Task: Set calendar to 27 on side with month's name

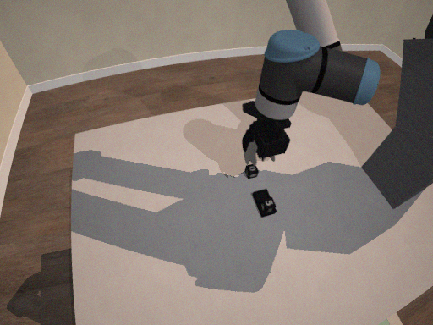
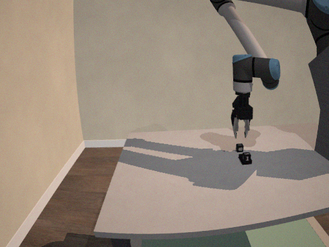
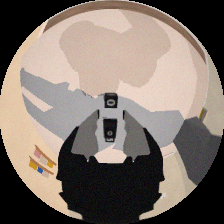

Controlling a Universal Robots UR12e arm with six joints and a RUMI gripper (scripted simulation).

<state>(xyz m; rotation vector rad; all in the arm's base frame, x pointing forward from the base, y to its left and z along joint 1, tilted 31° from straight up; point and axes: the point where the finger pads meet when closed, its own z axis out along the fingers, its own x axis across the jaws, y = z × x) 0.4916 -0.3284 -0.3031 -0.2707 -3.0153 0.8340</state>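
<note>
A loose black cube (image 1: 251,171) lies on the table with a 0 on top; it also shows in the exterior view (image 2: 239,147). A small black tray (image 1: 264,202) lies just in front of it and holds the other cube, with a 5 on top and a 1 on the side (image 2: 245,158). My gripper (image 2: 241,132) hangs above the loose cube, clear of it, pointing down, its fingers partly closed with an empty gap. In the wrist view the gripper (image 3: 110,117) frames two dark pieces in line; I cannot tell which is which.
The arm's dark base column (image 1: 406,127) stands at the right of the table. The table's curved edge runs along the front (image 2: 209,225). Small coloured markers (image 3: 40,162) show at the lower left of the wrist view.
</note>
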